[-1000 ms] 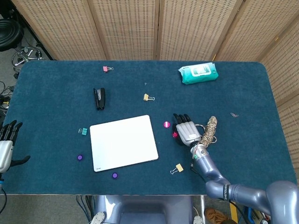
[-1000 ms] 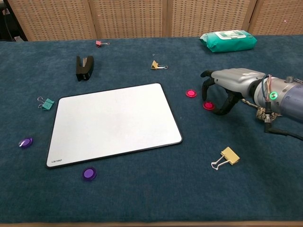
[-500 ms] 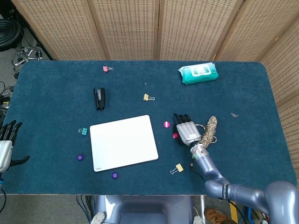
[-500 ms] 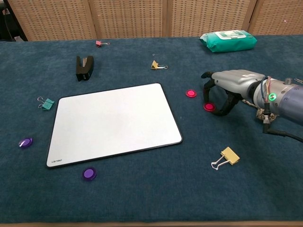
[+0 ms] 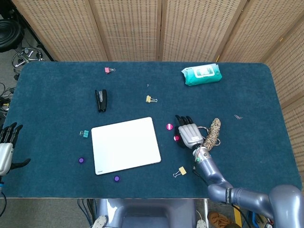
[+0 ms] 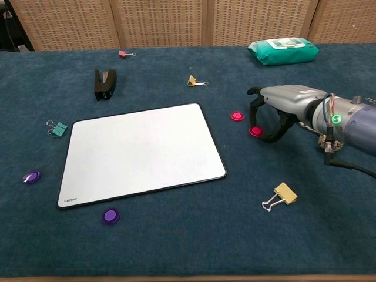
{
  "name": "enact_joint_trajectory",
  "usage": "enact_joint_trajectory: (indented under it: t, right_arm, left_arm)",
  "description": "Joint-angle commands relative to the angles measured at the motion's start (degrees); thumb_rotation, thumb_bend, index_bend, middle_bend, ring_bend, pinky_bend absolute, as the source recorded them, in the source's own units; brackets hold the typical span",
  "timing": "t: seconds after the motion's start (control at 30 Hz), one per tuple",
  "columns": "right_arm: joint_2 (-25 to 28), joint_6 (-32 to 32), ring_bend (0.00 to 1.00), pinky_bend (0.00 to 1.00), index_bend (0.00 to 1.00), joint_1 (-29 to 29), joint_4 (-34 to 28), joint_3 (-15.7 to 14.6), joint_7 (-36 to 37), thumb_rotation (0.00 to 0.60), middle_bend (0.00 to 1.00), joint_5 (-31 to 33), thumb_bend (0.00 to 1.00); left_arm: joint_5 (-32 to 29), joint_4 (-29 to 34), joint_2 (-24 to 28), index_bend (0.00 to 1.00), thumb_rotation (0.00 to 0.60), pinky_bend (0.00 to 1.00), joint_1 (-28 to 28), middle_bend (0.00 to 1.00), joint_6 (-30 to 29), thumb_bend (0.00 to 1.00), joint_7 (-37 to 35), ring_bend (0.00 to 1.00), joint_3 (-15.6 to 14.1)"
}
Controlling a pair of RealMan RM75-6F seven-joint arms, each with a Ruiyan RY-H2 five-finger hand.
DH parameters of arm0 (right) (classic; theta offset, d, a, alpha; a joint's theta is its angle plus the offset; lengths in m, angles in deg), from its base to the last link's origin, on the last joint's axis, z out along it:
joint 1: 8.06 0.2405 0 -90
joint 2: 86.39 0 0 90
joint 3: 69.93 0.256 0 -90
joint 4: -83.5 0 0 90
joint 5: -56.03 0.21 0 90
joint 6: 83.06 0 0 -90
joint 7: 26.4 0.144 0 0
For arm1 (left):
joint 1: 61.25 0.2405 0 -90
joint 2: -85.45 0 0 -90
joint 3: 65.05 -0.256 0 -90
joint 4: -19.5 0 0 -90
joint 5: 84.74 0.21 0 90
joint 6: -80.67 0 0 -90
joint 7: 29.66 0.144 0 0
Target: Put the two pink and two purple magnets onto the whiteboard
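Observation:
The whiteboard (image 5: 126, 145) (image 6: 141, 153) lies flat, left of the table's middle. One pink magnet (image 5: 169, 127) (image 6: 237, 116) sits on the cloth to the right of the board. Just right of it, my right hand (image 5: 189, 133) (image 6: 282, 108) arches over the second pink magnet (image 5: 176, 138) (image 6: 255, 131), which it pinches between thumb and fingertips at cloth level. Two purple magnets lie near the board's lower left: one (image 5: 81, 160) (image 6: 32, 176) to its left, one (image 5: 116, 178) (image 6: 110, 215) below it. My left hand (image 5: 5, 152) hovers over the table's left edge with its fingers spread and holds nothing.
A black stapler (image 5: 101, 100) (image 6: 104, 84) lies behind the board and a teal binder clip (image 5: 84, 133) (image 6: 57, 128) lies left of it. A yellow clip (image 5: 179, 172) (image 6: 281, 195) lies near the front edge. A rope coil (image 5: 213, 133) sits beside my right wrist. A wipes pack (image 5: 201, 75) (image 6: 283, 50) is at the back right.
My right hand has shifted slightly left, toward the whiteboard, and the pink magnet under its fingers moved with it. The left hand stays still.

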Motion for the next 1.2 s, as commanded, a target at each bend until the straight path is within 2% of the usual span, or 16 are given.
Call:
enact_joint_trajectory:
  t: [0.03,0.33,0.5,0.7,1.1,1.2]
  right_arm:
    - [0.9,-0.9,0.0,0.0,0.53,0.3,-3.1,1.3,0.5,0.6,0.0,-0.5,0.45]
    - [1.4,-3.1,0.0,0.0,0.54,3.4,-14.5,4.6,-4.6,0.6,0.0,1.7,0.49]
    - [-2.5,-4.1,0.0,0.0,0.54,6.4,-18.8,4.7,-9.0,0.6,0.0,3.5,0.49]
    - [-7.1,-6.4,0.0,0.0,0.53,8.6,-19.1,3.2,-14.5,0.6,0.0,6.7,0.49]
    - [-8.2,-7.2,0.0,0.0,0.52,8.5,-17.6,1.3,-15.0,0.6,0.0,8.3,0.49]
    - [-8.3,-6.9,0.0,0.0,0.48,8.4,-16.9,0.6,-15.1,0.6,0.0,8.5,0.49]
  left_arm:
    - [0.0,0.0,0.1,0.0,0.6,0.0,0.0,0.0,0.0,0.0,-0.1,0.0,0.0]
    - [0.2,0.0,0.1,0.0,0.6,0.0,0.0,0.0,0.1,0.0,-0.2,0.0,-0.2]
    - [0.1,-0.1,0.2,0.0,0.6,0.0,-0.1,0.0,0.5,0.0,-0.5,0.0,-0.2]
    - [0.0,-0.1,0.6,0.0,0.6,0.0,-0.2,0.0,0.8,0.0,-1.0,0.0,-0.2]
    - [0.5,0.2,0.9,0.0,0.6,0.0,-0.1,0.0,0.9,0.0,-1.7,0.0,-0.5]
    - [0.5,0.2,1.0,0.0,0.6,0.0,0.0,0.0,0.7,0.0,-1.7,0.0,-0.5]
